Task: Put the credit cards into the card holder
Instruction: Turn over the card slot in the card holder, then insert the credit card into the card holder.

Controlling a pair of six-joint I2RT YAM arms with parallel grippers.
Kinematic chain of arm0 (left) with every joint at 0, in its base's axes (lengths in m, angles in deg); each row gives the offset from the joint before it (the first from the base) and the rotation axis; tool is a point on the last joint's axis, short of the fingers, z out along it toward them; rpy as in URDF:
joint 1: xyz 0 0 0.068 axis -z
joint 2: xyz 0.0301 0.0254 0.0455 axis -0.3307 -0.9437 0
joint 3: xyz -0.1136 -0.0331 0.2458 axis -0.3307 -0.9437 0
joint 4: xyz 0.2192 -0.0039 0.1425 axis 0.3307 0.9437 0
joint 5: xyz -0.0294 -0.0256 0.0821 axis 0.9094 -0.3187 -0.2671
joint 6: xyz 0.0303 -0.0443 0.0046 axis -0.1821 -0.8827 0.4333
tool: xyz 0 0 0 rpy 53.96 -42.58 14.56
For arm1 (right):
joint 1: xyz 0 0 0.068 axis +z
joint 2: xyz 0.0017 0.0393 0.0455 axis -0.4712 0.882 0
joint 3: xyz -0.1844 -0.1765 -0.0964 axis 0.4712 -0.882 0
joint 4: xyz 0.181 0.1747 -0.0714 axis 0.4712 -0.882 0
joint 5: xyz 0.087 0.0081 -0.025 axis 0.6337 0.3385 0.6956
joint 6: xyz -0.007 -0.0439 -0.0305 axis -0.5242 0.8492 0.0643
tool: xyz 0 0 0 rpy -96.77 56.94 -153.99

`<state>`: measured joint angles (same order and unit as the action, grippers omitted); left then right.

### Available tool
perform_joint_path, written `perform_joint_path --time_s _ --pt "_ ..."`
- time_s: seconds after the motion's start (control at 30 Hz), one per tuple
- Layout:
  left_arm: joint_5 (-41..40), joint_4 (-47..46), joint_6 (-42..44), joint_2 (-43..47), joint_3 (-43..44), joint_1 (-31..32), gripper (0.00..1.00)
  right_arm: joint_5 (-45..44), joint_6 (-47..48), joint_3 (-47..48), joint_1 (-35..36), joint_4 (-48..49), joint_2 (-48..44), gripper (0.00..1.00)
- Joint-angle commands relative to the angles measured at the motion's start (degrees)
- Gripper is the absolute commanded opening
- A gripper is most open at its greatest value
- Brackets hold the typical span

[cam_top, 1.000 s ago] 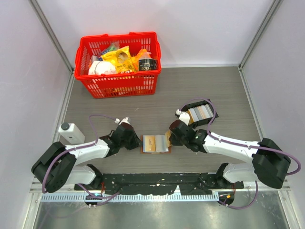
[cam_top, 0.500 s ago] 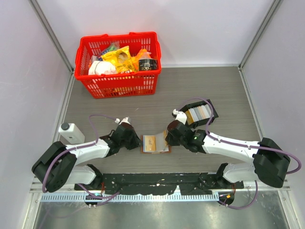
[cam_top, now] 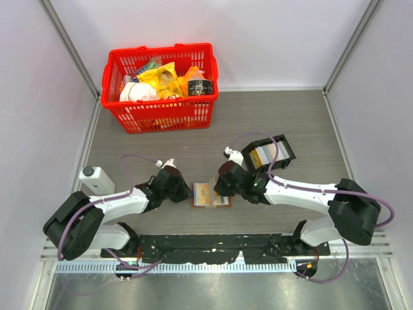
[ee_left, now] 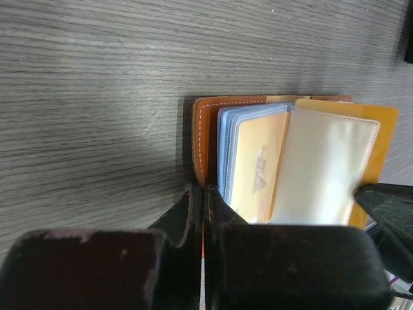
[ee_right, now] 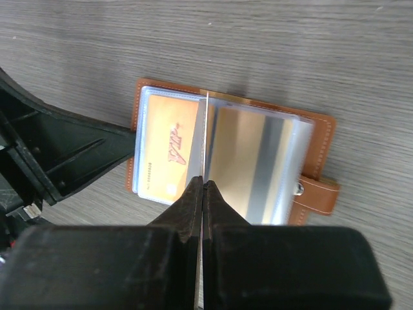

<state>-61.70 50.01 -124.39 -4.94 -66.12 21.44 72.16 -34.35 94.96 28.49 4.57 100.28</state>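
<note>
The brown leather card holder (cam_top: 208, 195) lies open between my arms. My left gripper (cam_top: 188, 192) is shut on its left leather edge (ee_left: 206, 129), pinning it to the table. A yellow-orange card (ee_right: 169, 152) sits in the left sleeve and also shows in the left wrist view (ee_left: 255, 168). My right gripper (cam_top: 218, 190) is shut on a clear sleeve leaf (ee_left: 322, 168) of the holder. It holds the leaf upright, so the leaf shows edge-on in the right wrist view (ee_right: 208, 129). The snap tab (ee_right: 317, 196) is at the right. More cards (cam_top: 270, 154) stand in a black tray.
The black tray (cam_top: 288, 150) sits just behind my right arm. A red basket (cam_top: 161, 116) full of groceries stands at the back left. A small white device (cam_top: 95, 179) sits just behind my left arm.
My right gripper has moved left over the open holder, taking the sleeve leaf with it from the right side to upright. The left gripper has not moved.
</note>
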Motion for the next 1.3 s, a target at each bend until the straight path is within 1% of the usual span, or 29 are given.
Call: perform_joint_path --time_s 0.0,0.07,0.17,0.33,0.57,0.73,1.0,1.27 --pt "-2.0 6.4 1.0 -1.9 -2.1 0.2 0.00 4.5 -3.0 -1.7 0.5 10.8 0.9 0.01" --pt "-1.9 6.4 1.0 -1.9 -2.1 0.1 0.00 5.0 -2.8 -1.6 0.5 10.8 1.5 0.01" --pt "-2.0 6.5 0.9 -1.7 -2.3 0.1 0.00 6.0 -3.6 -2.6 0.4 14.3 2.1 0.01" --pt "-2.0 6.9 0.9 -1.6 -2.0 0.1 0.00 5.8 -4.1 -3.9 0.5 14.7 3.0 0.01" --pt "-2.4 7.6 0.9 -0.9 -2.2 0.1 0.00 1.7 -4.3 -7.4 0.2 14.7 -1.9 0.01" --pt "-2.3 7.5 0.9 -1.2 -2.3 0.1 0.00 1.2 -4.8 -10.5 -0.5 16.3 -4.1 0.01" --pt "-2.1 7.0 0.8 -1.5 -2.4 0.1 0.00 3.1 -6.1 -14.1 -2.5 19.8 -6.0 0.01" --pt "-1.8 6.5 0.8 -2.2 -2.2 0.1 0.00 5.5 -7.2 -16.0 -3.3 23.5 -4.6 0.01"
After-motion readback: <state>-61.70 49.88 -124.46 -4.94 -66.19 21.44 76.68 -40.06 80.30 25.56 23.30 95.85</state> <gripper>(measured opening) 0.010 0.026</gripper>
